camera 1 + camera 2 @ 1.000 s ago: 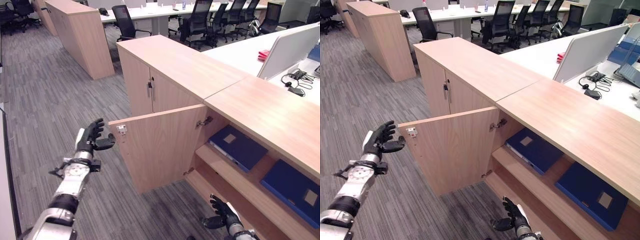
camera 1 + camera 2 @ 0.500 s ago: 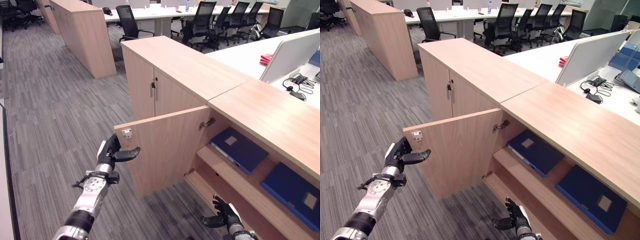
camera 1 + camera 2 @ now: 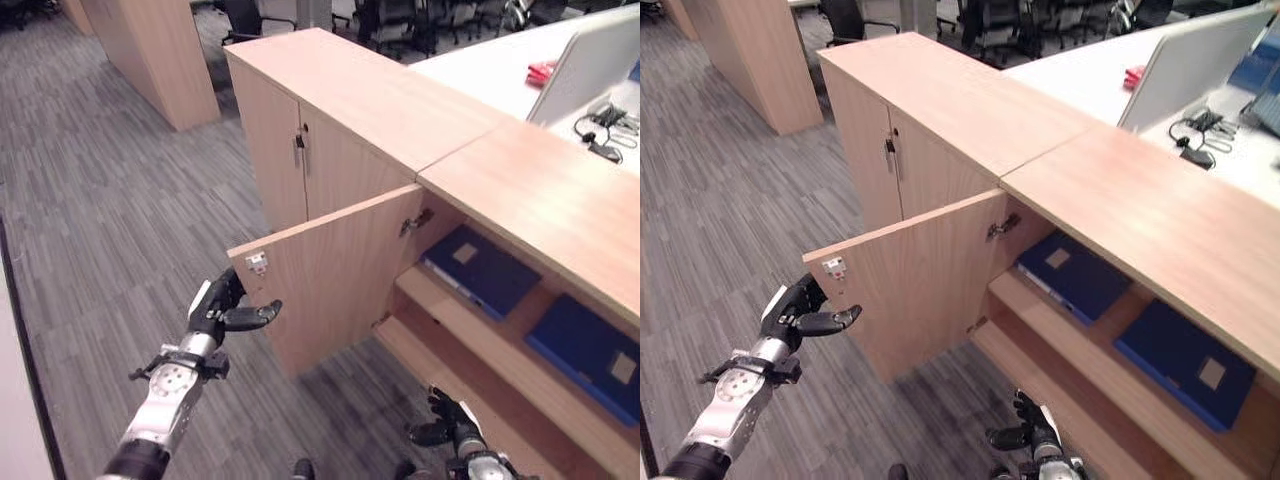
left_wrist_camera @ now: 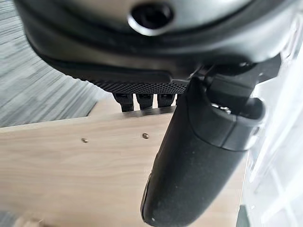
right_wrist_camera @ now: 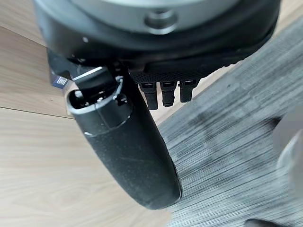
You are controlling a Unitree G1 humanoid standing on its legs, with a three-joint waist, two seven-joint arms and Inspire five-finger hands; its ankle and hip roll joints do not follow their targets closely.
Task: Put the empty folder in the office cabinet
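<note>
Your left hand, fingers relaxed at the cabinet door edge, may slip off; right hand released, low.

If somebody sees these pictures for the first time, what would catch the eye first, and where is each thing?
The open cabinet door stands out at the centre, swung toward the left hand, which is at the door's free edge with straight fingers. Behind the door, two blue folders lie flat on the upper shelf. The right hand is low, in front of the lower shelf.
</note>
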